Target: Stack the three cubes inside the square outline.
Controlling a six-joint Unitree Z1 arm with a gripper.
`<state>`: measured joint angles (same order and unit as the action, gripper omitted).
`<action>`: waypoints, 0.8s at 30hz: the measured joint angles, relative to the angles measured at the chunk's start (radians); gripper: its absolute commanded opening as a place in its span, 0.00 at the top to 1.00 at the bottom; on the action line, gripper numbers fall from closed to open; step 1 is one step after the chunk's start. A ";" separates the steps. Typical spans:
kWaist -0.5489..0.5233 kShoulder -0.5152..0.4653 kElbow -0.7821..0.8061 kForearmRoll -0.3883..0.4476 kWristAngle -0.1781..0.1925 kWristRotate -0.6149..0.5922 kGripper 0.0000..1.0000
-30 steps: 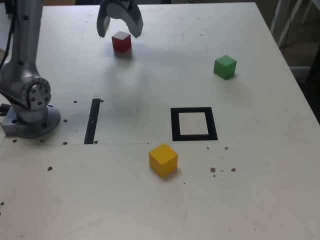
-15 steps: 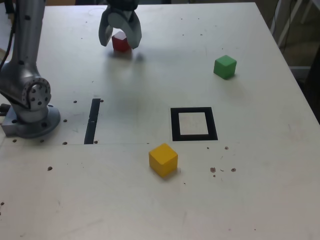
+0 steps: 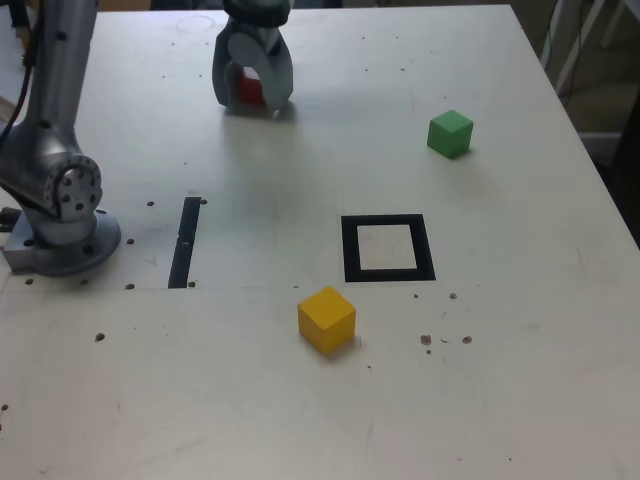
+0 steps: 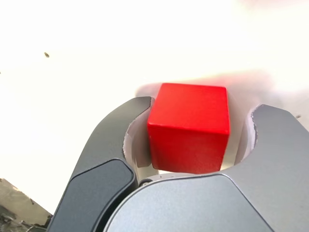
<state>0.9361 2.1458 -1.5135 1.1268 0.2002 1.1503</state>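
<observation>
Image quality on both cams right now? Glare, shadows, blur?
Wrist view: table blown out to near white, faint reddish tint beside the red cube, cube itself crisp. Exterior view: more even light, soft shadow under the yellow cube; hand slightly soft, background at upper right dark.

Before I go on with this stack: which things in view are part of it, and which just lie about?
Part of the job:
- red cube, between the open gripper's jaws
- yellow cube
- green cube
- square outline

Just lying about:
- dark straight strip
</observation>
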 measured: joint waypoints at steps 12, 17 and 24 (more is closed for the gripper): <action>0.008 0.027 -0.061 0.010 0.004 0.011 0.39; 0.008 0.025 -0.061 0.005 0.005 0.010 0.49; 0.008 0.000 -0.058 -0.010 0.002 -0.007 0.69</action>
<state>0.9437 2.1453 -1.5712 1.1167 0.2023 1.1429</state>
